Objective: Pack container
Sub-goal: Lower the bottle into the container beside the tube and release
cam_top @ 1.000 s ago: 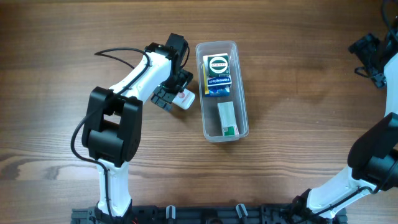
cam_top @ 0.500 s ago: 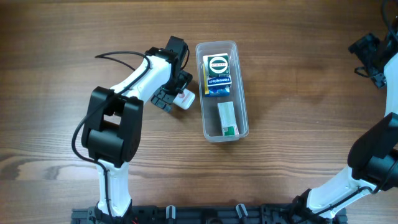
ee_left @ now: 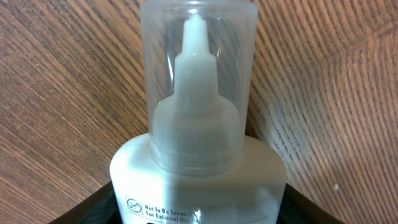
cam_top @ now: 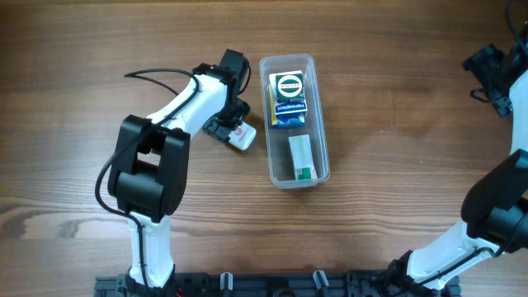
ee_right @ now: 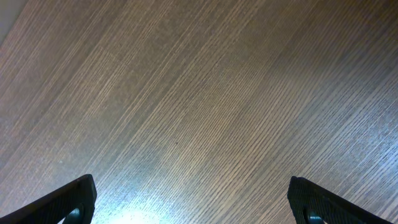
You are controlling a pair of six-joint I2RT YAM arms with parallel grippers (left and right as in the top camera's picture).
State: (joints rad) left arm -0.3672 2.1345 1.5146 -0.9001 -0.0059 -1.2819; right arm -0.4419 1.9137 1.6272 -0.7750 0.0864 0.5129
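Just left of the container [cam_top: 266, 132], on the wooden counter [cam_top: 396, 165], my left gripper [cam_top: 233, 132] is closing around a small white dropper bottle [cam_top: 242, 137], which lies close to the container's long left wall but apart from it. From my left wrist, the bottle [ee_left: 198, 180] fills the view: its white body sits between the dark edges of my fingers, a clear cap [ee_left: 199, 81] covers the pointed nozzle, and fine black print runs along the lower part of the label. The container itself, a long, narrow, clear tub with rounded corners, stands upright near the middle of the counter with its length running away from my arm bases. Inside it, a blue and yellow box with a round logo [cam_top: 287, 97] lies flat at the container's far end, and a slim white box with a green end [cam_top: 302, 157] lies flat toward the near end, with a strip of bare floor between the two. Well to the right of the container, out by the counter's edge, my right gripper [ee_right: 198, 202] hangs with its jaws spread wide and nothing between them, only wood grain below.
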